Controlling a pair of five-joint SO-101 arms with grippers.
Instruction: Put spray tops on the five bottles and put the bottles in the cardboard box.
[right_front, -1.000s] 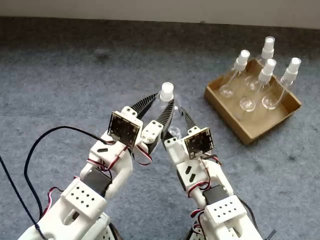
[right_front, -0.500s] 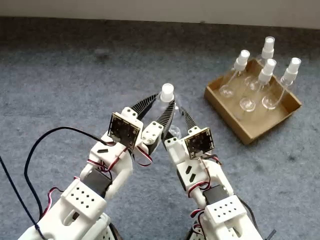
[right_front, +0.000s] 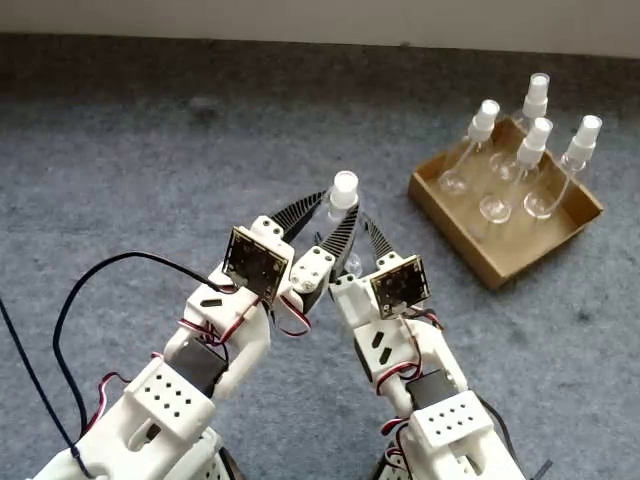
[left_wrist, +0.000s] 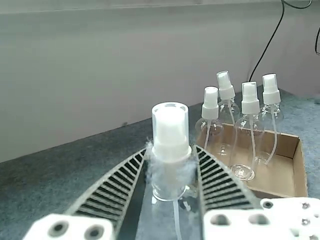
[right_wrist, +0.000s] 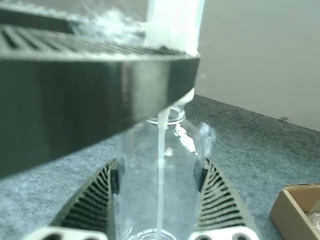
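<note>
At frame centre, the left gripper (right_front: 337, 212) clamps a spray top (right_front: 344, 188) above the bottle (right_wrist: 140, 190) squeezed by the right gripper (right_wrist: 160, 175); four capped bottles (right_front: 482, 130) stand in the box (right_front: 450, 218), upper right.

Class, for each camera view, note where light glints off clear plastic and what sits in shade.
High view: soft even light, pale glints on the four bottles in the cardboard box. Left wrist view: the spray top in the left gripper is brightly lit. Right wrist view: white glints on the held bottle; one of the left gripper's fingers crosses as a dark shaded band.
</note>
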